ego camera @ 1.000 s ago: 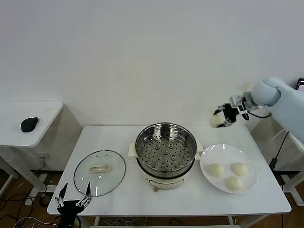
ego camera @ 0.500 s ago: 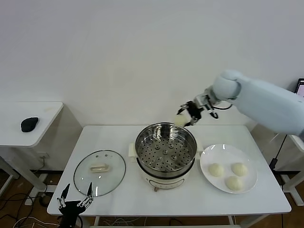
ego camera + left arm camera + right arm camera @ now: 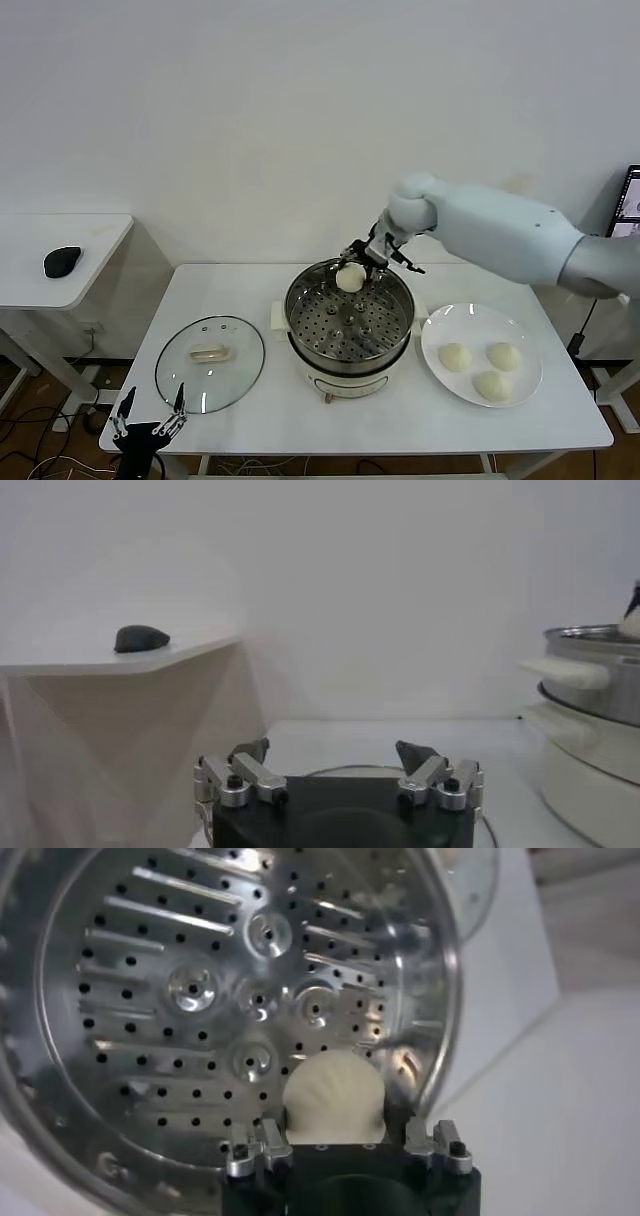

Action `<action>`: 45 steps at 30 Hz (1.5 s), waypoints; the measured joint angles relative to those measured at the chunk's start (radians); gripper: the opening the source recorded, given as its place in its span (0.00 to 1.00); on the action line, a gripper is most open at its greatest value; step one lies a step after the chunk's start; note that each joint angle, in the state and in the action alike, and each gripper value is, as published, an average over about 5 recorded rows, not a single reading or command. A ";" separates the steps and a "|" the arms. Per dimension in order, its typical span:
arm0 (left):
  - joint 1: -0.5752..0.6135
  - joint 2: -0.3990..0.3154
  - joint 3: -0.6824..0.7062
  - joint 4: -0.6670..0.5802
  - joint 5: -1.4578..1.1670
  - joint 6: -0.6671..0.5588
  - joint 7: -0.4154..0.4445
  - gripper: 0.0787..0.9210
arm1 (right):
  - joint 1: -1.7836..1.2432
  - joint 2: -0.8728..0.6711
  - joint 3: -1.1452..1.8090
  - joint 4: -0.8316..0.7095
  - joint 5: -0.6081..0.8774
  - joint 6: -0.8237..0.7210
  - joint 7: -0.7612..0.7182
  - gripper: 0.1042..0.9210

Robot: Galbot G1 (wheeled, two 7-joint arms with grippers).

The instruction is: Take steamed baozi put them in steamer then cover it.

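Observation:
My right gripper [image 3: 352, 270] is shut on a cream-white baozi [image 3: 349, 278] and holds it above the far rim of the steel steamer [image 3: 302, 322]. In the right wrist view the baozi [image 3: 334, 1100] sits between the jaws over the perforated tray [image 3: 150, 1028]. Three more baozi [image 3: 455, 356] lie on the white plate [image 3: 434, 372] right of the steamer. The glass cover [image 3: 175, 382] with its cream handle lies flat on the table left of the steamer. My left gripper [image 3: 147, 422] is open and empty at the table's front left corner, below the cover.
The steamer [image 3: 592, 690] shows at the side of the left wrist view. A black mouse [image 3: 62, 262] lies on a separate side table [image 3: 100, 235] at the left. A white wall stands close behind the table.
My right arm has swung left from beyond the plate, carrying the baozi over the steamer's far rim and lowering it. The left gripper has barely moved.

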 measured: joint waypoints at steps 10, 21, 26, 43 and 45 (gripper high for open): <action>-0.003 0.000 -0.009 0.002 0.002 -0.004 -0.001 0.88 | -0.057 0.073 0.026 -0.092 -0.149 0.103 0.047 0.63; -0.010 -0.002 -0.013 0.006 0.005 -0.004 -0.006 0.88 | -0.047 0.089 0.016 -0.110 -0.153 0.122 0.047 0.87; -0.015 -0.004 -0.012 0.004 0.007 0.002 -0.007 0.88 | 0.005 0.051 -0.011 -0.045 -0.048 0.054 0.005 0.88; -0.036 0.028 -0.011 -0.010 -0.002 0.024 -0.005 0.88 | 0.260 -0.355 -0.139 0.340 0.305 -0.477 -0.151 0.88; -0.041 0.031 -0.009 -0.007 -0.001 0.026 -0.005 0.88 | 0.267 -0.412 -0.146 0.377 0.316 -0.518 -0.154 0.88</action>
